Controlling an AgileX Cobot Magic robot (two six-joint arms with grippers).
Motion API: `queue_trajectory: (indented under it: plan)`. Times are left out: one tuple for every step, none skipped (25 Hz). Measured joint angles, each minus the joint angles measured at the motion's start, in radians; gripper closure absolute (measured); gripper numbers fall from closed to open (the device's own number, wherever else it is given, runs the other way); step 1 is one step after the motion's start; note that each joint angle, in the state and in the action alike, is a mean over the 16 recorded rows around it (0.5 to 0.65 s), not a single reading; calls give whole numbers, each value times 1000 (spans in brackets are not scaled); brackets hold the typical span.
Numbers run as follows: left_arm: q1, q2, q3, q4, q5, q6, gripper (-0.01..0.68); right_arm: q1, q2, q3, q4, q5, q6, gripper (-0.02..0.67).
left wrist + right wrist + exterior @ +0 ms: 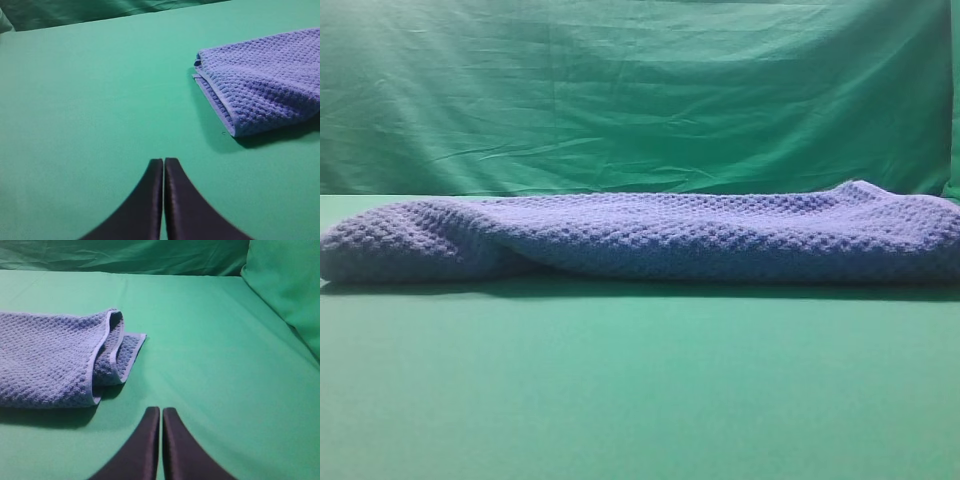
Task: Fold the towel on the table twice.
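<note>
The blue-grey waffle-weave towel [650,235] lies folded in a long band across the far half of the green table [640,390]. Neither gripper shows in the exterior high view. In the left wrist view the towel's left end [265,82] lies at the upper right, with its stacked layers showing at the edge. My left gripper [163,162] is shut and empty, over bare table well short of the towel. In the right wrist view the towel's right end [55,357] lies at the left, its edge curled open. My right gripper [161,411] is shut and empty, apart from the towel.
A wrinkled green fabric backdrop [640,95] hangs behind the table. In the right wrist view green fabric [285,285] also rises at the table's right side. Bare table [90,100] stretches left of the towel.
</note>
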Motion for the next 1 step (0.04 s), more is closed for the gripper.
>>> queue_trajectory:
  plan:
    - [0,0,0,0,0,0,673,0,0,0,0,0,0,649]
